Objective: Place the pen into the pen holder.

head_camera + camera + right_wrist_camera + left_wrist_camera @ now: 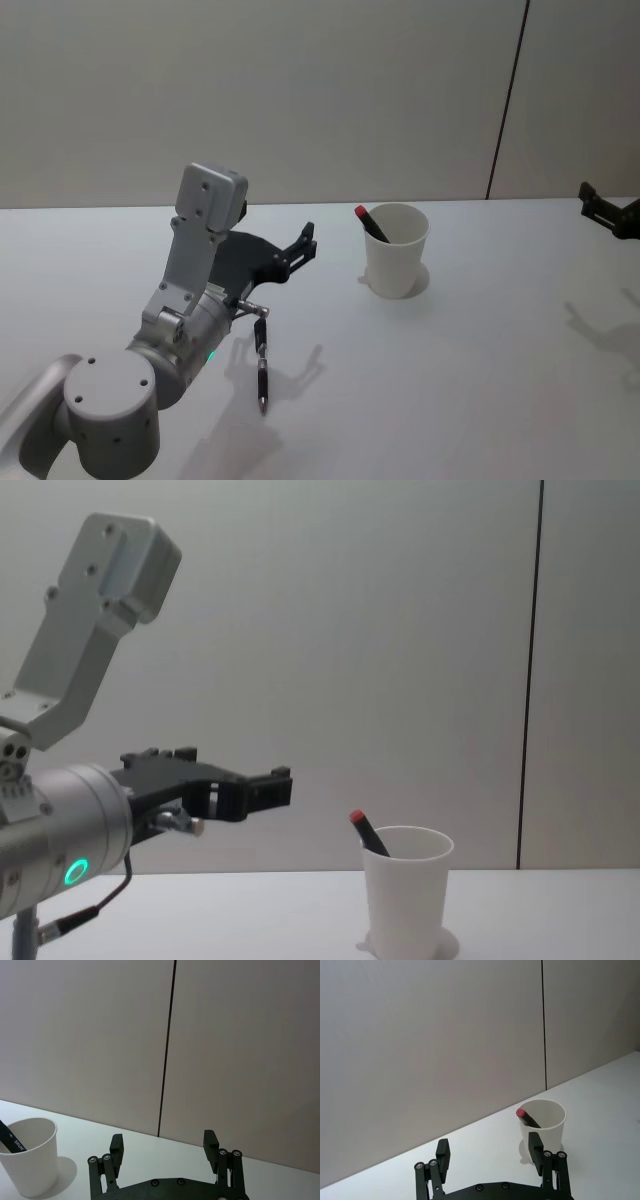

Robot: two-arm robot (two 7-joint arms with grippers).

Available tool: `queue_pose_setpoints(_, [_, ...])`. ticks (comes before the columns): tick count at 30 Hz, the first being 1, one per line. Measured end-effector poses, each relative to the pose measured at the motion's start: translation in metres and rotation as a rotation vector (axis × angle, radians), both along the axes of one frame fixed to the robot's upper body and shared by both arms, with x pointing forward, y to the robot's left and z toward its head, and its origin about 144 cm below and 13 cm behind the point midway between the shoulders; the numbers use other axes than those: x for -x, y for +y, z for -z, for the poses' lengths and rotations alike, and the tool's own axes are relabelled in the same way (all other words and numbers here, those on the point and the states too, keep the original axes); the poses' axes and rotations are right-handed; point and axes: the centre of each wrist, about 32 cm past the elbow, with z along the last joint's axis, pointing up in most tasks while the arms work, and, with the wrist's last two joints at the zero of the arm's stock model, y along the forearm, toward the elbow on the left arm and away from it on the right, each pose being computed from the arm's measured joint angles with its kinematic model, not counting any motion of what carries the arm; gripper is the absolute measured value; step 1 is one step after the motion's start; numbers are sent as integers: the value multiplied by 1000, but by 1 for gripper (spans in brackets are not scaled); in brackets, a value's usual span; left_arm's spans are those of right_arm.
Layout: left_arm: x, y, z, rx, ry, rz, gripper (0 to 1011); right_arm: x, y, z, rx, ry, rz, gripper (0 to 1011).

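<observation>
White desk (500,400) logged first: flat, plain.

Next in size, found the left arm (190,330) reaching forward over the desk's left half. Found its left tool (489,1144) raised off the surface, spread wide and holding nothing, left of the pen holder and apart from it.

Found the right tool (163,1137) at the far right edge of the desk, well apart from the work, likewise spread wide and holding nothing. Judged idle.

Found the pen holder (397,255) upright on the desk, right of centre, with neither tool touching it. Judged light and thin-walled, so easily tipped or crushed by a side knock.

Found the pen (371,223) already inside the pen holder, leaning on the left rim, red end proud of the lip. Judged light, stiff, slim and smooth, liable to slip or roll. If handled again, grip the upper barrel just under the red end and lift straight up.

Noted a dark strand (263,365) below the left wrist; cannot tell whether cable or second pen.

Placement judged complete.
</observation>
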Motion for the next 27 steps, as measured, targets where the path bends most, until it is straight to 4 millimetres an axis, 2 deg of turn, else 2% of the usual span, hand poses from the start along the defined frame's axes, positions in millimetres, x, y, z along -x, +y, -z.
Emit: queue_pose_setpoints(27, [8,7,1,16,279,-6,1003,0,0,0,0,0,0,1002])
